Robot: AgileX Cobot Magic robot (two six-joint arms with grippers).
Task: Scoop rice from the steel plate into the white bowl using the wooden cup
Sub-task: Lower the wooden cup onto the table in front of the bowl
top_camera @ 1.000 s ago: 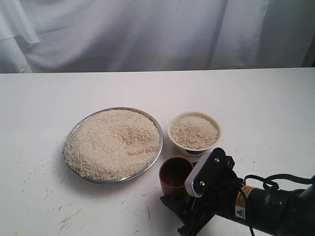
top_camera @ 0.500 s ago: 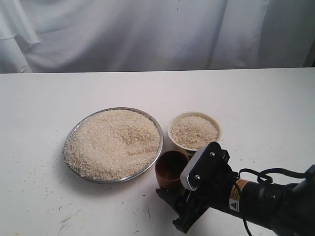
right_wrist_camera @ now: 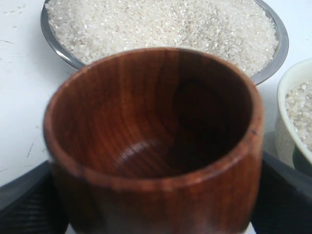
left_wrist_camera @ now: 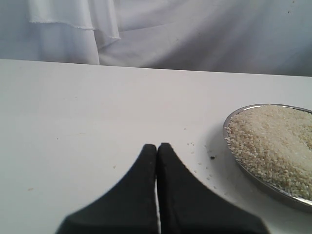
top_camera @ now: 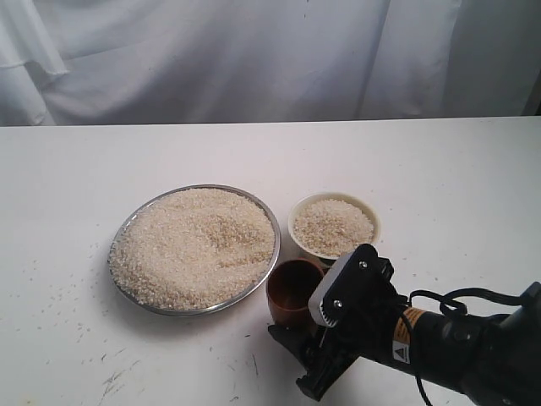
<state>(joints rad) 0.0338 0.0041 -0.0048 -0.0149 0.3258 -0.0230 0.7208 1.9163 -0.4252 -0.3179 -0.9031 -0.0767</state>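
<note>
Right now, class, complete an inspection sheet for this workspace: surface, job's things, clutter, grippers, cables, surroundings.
Surface: white table, with stray grains and dark specks on it.
Job's things: steel plate heaped with rice; white bowl also holding rice; wooden cup upright, empty, beside both.
Clutter: nothing seen.
Grippers: left gripper shut, empty; right gripper astride the cup, contact unclear.
Cables: black cable looped on the right arm.
Surroundings: white cloth backdrop.
</note>
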